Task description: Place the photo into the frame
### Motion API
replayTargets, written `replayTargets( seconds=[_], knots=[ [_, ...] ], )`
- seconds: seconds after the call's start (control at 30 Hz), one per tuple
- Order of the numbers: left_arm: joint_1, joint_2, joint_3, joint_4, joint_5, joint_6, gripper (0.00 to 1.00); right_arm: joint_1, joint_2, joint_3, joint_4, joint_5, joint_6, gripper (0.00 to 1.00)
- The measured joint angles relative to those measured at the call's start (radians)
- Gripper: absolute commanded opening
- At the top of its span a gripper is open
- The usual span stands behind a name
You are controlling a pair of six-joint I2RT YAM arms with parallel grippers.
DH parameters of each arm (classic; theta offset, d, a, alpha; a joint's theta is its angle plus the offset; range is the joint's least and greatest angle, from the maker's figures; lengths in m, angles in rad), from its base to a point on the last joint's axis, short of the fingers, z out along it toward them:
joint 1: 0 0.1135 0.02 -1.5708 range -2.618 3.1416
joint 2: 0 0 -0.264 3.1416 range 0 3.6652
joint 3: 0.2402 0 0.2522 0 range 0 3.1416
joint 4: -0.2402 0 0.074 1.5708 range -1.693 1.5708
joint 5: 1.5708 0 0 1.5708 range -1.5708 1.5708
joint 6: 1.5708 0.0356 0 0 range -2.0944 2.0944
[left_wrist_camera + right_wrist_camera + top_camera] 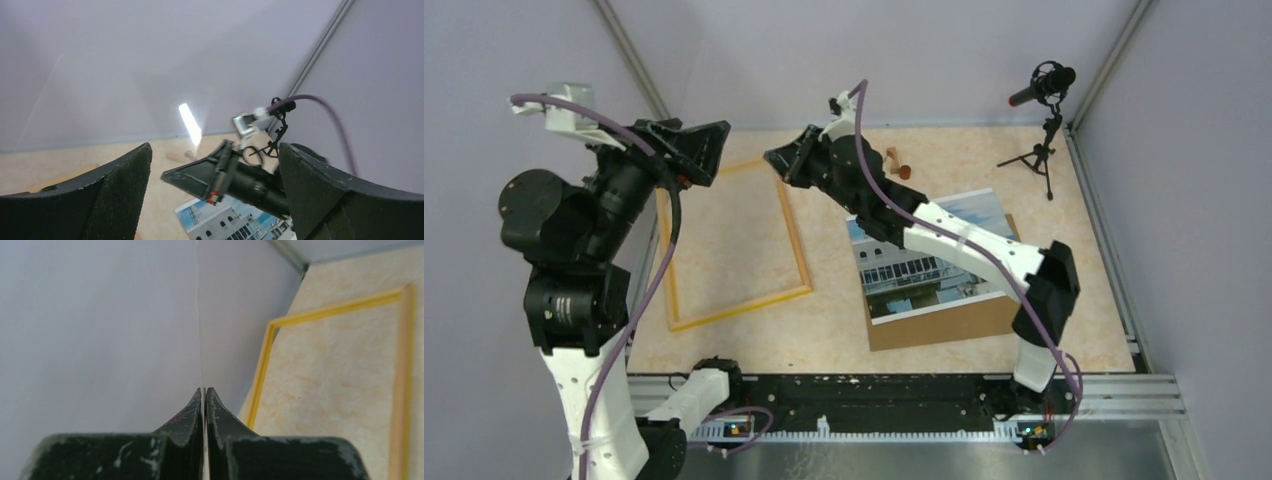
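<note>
The photo [902, 276], a print of a white building under blue sky, lies on a brown backing board [944, 326] at the right of the table, partly under my right arm; its corner also shows in the left wrist view [220, 222]. The yellow-orange frame [801, 262] lies flat and empty at the left centre. My right gripper [776, 160] hangs above the frame's far right corner, shut on a thin clear sheet [199, 315] seen edge-on. My left gripper [714, 150] stands open in the air, facing the right gripper, with nothing between its fingers [120, 195].
A microphone on a small tripod [1044, 110] stands at the back right corner. Small wooden pieces [896, 162] lie near the back wall. A black rail [874, 395] runs along the near edge. Grey walls close in the table.
</note>
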Motion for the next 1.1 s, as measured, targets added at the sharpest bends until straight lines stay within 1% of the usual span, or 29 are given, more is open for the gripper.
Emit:
replayTargets(
  seconds=[0.1,0.23,0.33,0.4,0.43,0.5,0.63,0.73,0.93,0.97,1.0,1.1],
  knots=[
    [0.0,-0.009,0.046,0.004,-0.002,0.006,0.99,-0.072,0.14,0.105,-0.019,-0.215,0.101,0.0],
    [-0.019,-0.018,0.002,0.023,0.008,0.007,0.99,-0.178,0.372,0.238,-0.039,-0.531,0.213,0.0],
    [-0.109,0.028,-0.099,0.059,-0.002,0.022,0.99,-0.241,0.507,0.263,-0.053,-0.7,0.241,0.0],
    [-0.181,0.102,-0.187,0.088,-0.029,0.042,0.99,-0.283,0.581,0.263,-0.092,-0.793,0.232,0.0],
    [-0.199,0.129,-0.222,0.098,-0.039,0.05,0.99,-0.304,0.61,0.263,-0.119,-0.836,0.222,0.0],
    [-0.22,0.207,-0.325,0.129,-0.054,0.056,0.99,-0.344,0.648,0.252,-0.151,-0.918,0.2,0.0],
    [-0.224,0.283,-0.481,0.131,-0.073,0.055,0.99,-0.412,0.652,0.208,-0.185,-1.049,0.114,0.01],
    [-0.224,0.283,-0.526,0.146,-0.091,0.05,0.99,-0.455,0.652,0.209,-0.208,-1.115,0.035,0.16],
    [-0.219,0.264,-0.589,0.206,-0.19,0.024,0.99,-0.487,0.655,0.206,-0.184,-1.155,-0.014,0.32],
    [-0.21,0.259,-0.609,0.208,-0.214,0.014,0.98,-0.486,0.655,0.193,-0.161,-1.152,-0.014,0.36],
    [-0.198,0.253,-0.628,0.208,-0.234,-0.001,0.98,-0.484,0.655,0.179,-0.14,-1.145,-0.011,0.4],
    [-0.114,0.232,-0.7,0.209,-0.292,-0.057,0.98,-0.476,0.627,0.014,-0.005,-1.081,0.033,0.52]
  ],
)
